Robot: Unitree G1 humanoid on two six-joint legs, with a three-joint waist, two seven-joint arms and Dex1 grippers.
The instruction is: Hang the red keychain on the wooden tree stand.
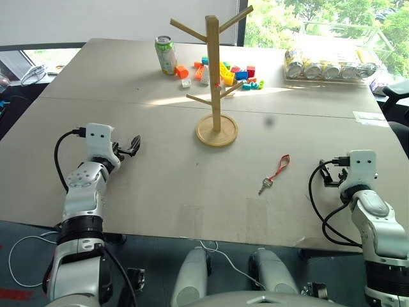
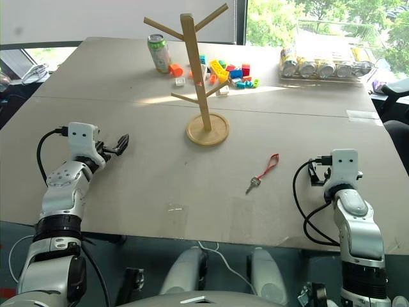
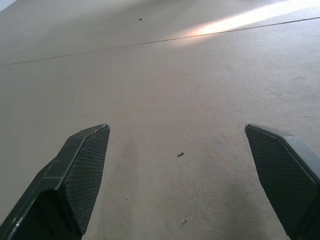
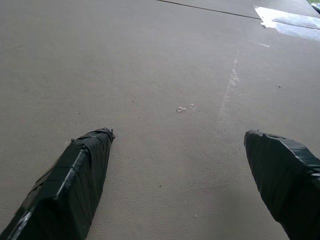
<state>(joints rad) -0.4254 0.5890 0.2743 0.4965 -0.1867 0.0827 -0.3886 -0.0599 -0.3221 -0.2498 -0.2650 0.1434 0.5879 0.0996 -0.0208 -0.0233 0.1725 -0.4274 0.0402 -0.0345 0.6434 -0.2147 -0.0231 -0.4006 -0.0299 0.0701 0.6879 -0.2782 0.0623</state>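
Note:
The red keychain (image 1: 277, 170) lies flat on the table, its small silver key (image 1: 264, 186) at the near end. It rests between the two arms, closer to the right one. The wooden tree stand (image 1: 216, 77) stands upright on its round base (image 1: 216, 130) beyond the keychain, with several pegs angled upward. My left gripper (image 1: 132, 146) hovers low over the table at the near left, open, with bare tabletop between its fingers (image 3: 85, 165). My right gripper (image 4: 177, 135) is at the near right, to the right of the keychain, open over bare tabletop.
A green can (image 1: 166, 54) and scattered coloured toy blocks (image 1: 223, 71) sit behind the stand. A clear tray of cans (image 1: 329, 64) is at the far right. A tape patch (image 1: 369, 117) marks the right side. The table's front edge (image 1: 192, 235) runs close to me.

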